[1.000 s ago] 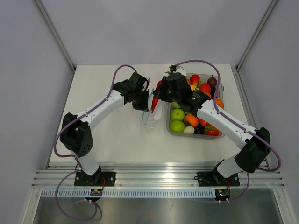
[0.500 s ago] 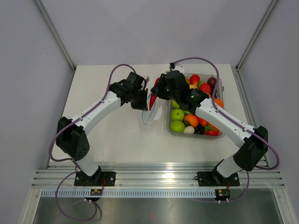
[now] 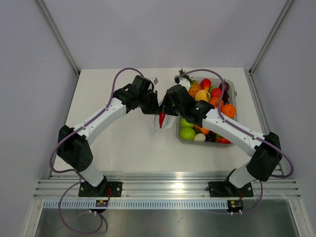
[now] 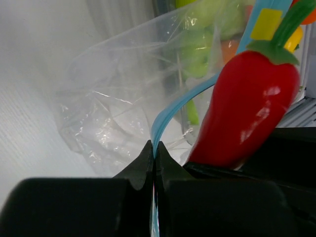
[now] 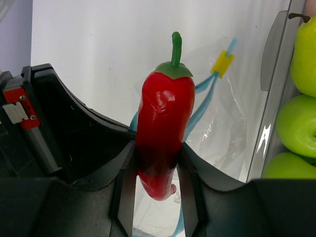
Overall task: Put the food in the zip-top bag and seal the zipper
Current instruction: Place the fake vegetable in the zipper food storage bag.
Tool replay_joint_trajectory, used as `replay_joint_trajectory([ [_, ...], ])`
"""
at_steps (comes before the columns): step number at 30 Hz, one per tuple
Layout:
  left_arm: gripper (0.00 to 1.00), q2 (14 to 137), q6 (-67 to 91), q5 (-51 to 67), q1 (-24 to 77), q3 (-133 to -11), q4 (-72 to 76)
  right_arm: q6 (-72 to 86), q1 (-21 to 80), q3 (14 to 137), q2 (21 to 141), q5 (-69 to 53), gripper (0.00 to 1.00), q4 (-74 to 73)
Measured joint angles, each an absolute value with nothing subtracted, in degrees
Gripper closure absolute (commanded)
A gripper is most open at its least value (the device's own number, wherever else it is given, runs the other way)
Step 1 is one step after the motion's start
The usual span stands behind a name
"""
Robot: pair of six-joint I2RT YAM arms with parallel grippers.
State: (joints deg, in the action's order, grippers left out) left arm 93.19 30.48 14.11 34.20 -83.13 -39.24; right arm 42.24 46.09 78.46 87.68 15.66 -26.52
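Right hand point(image 5: 157, 165) clamped on the chili pepper point(image 5: 165, 113), one finger on each side of its lower body, green stem end sticking out past the fingertips. Left hand point(image 4: 154, 160) pinched together on the blue zipper strip point(image 4: 173, 106), holding one lip of the bag point(image 4: 108, 98) up. The two hands were nearly touching, and from the left wrist camera the pepper sat just right of the left fingertips.

Beyond the right fingertips the strip ran behind the pepper to a yellow slider tab point(image 5: 222, 64), with the clear pouch sagging past it onto the tabletop point(image 5: 98, 39). Right of that hand stood the tray point(image 5: 271, 54) with green apples point(image 5: 296, 128) inside. Orange pieces could be picked out in the tray's pile.

Step, as judged: insertion of the first food item, with the pepper at the bag's mouth. Couldn't tell whether the stem end had crossed the strip. Zipper unsealed.

Next move likely calls for the left hand to hold the lip up and apart so the mouth gapes. The right hand should push the pepper lengthwise past the strip before letting go. Thin film could fold shut or snag on the stem.
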Motion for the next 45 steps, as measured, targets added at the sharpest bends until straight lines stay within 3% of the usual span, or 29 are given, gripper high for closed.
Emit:
replay_joint_trajectory([
  [23, 1.00, 97.06, 36.58, 22.87, 33.45, -82.72, -31.53, 38.74, 49.76, 79.57, 85.82, 29.89, 0.89, -38.85],
  [37, 1.00, 98.54, 36.49, 22.83, 33.45, -82.72, -31.55, 37.76, 50.26, 80.68, 82.56, 27.77, 0.88, -37.06],
  [45, 1.00, 98.54, 36.49, 22.94, 33.45, -82.72, -31.53, 37.63, 50.26, 80.51, 86.67, 25.80, 0.89, -34.98],
])
